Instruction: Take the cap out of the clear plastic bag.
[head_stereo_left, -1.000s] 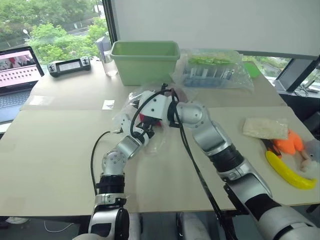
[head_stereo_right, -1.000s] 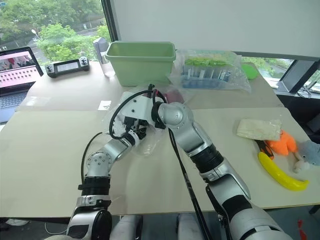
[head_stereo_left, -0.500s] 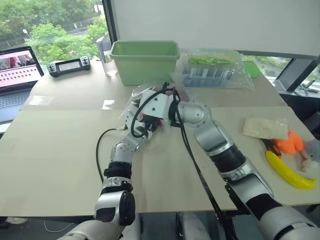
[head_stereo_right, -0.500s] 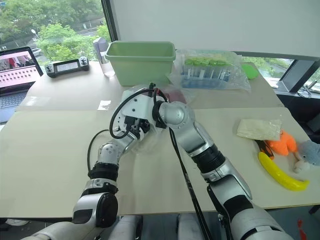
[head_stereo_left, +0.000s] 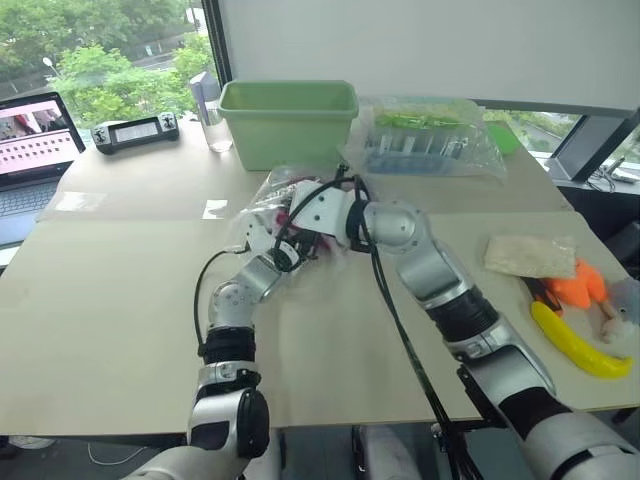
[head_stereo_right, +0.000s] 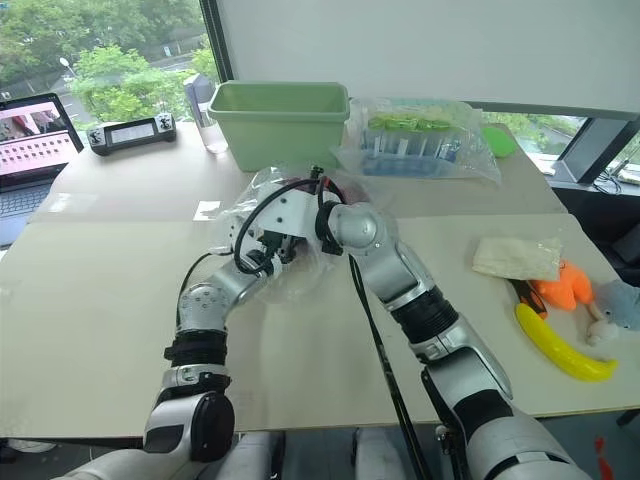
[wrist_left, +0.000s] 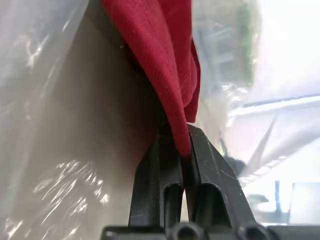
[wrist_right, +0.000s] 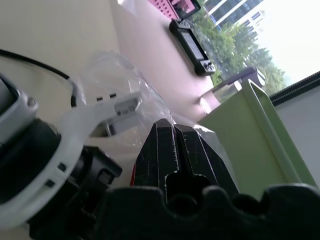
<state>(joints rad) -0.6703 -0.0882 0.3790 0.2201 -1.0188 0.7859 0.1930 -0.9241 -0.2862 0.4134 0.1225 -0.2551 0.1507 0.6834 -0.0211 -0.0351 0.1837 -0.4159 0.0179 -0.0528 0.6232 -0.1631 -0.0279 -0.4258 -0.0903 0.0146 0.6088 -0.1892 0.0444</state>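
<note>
The clear plastic bag (head_stereo_left: 262, 200) lies crumpled at the middle of the table, and both grippers are inside its folds. The dark red cap (wrist_left: 167, 70) is inside it, and a red patch of the cap (head_stereo_right: 336, 189) shows through the film. My left gripper (wrist_left: 181, 134) is shut on a fold of the cap's fabric, reaching in from the near left. My right gripper (wrist_right: 172, 127) comes in from the right, just above the left one, shut on the bag's film. Most of the cap is hidden behind the right wrist and the plastic.
A green tub (head_stereo_left: 290, 120) and a clear bag of green and blue-grey items (head_stereo_left: 425, 140) stand behind. A laptop (head_stereo_left: 30, 150), a controller (head_stereo_left: 138, 132) and a cup (head_stereo_left: 212, 115) are at the far left. A white packet (head_stereo_left: 530, 255), an orange plush (head_stereo_left: 580, 288) and a banana (head_stereo_left: 580, 345) lie on the right.
My left gripper has shut on the red fabric and its forearm has lifted a little. The bag's film has bunched higher around both grippers. The right arm has barely moved.
</note>
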